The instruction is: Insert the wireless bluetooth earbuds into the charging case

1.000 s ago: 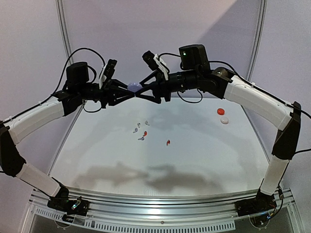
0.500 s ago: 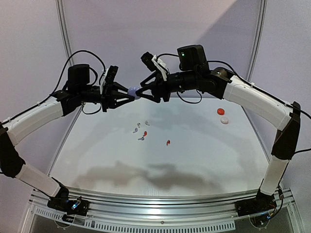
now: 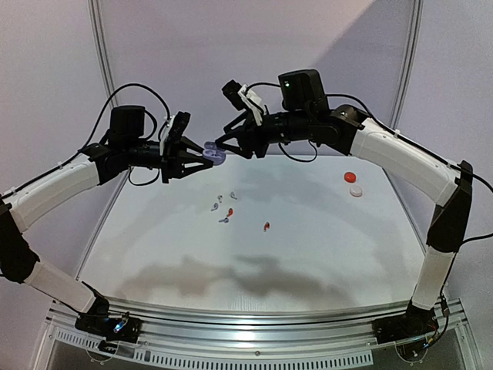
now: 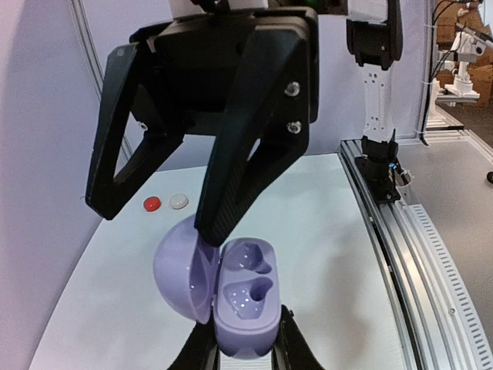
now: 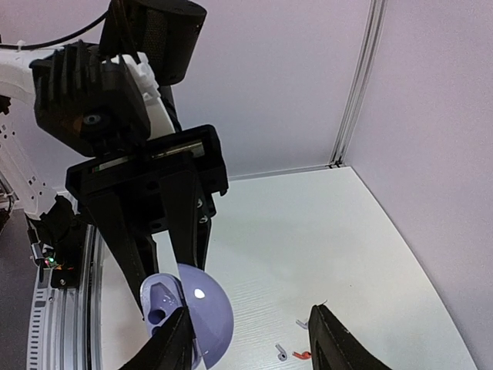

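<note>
Clenched in the left tool [image 3: 203,156], the lilac charging case [image 3: 215,155] now gapes where it looked shut a second ago — the right tool [image 3: 222,143], jaws apart and empty, touches its lid — so the earbuds [image 3: 224,208], loose on the bench [image 3: 308,254], can go in.

No text, label, brand, number or sign can be read in any view. The charging case [image 4: 245,312], at 6 o'clock in the left wrist view, shows only plain lilac plastic, and the white table [image 3: 323,262] shows no lettering.
</note>
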Controlling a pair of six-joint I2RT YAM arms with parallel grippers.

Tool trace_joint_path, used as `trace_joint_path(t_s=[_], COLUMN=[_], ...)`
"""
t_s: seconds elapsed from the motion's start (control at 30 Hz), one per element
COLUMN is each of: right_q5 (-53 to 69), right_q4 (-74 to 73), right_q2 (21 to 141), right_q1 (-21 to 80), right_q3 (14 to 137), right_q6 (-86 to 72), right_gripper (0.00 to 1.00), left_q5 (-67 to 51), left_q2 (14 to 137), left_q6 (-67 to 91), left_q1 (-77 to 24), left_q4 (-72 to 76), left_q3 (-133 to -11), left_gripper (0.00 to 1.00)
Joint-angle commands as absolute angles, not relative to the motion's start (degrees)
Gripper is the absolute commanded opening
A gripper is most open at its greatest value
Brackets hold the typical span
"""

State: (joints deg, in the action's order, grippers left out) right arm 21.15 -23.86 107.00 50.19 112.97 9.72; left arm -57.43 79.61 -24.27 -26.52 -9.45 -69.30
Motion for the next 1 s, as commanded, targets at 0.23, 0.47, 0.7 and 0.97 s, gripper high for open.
trace_joint_path(t_s=[0.23,0.47,0.7,0.97], right_q5=[24.4,23.1,3.2,-1.0], right_q4=[-20.1,-12.3,-17.8,-22.0], right_q2=[107.9,107.1,109.7,122.6], right_q1=[49.8,47.7,43.8,45.4], right_q3=[113.8,113.8,112.0,113.6], right_q6=[7.2,-3.1,-19.0,-24.4], right_gripper=[0.61,0.70,0.59,0.55], left_q5=[-56.2,-52.5,-42.1,-36.3], left_q2=[78.3,77.2,74.2,68.8], left_q6=[-9.3,-0.9,4.2,3.6], left_q1=[-26.4,-23.4,-18.7,-15.0], left_q4=[-4.6,1.7,4.9,4.1], left_q3=[-67.0,-63.7,-57.5,-50.9], left_gripper=[0.00,0.00,0.00,0.00])
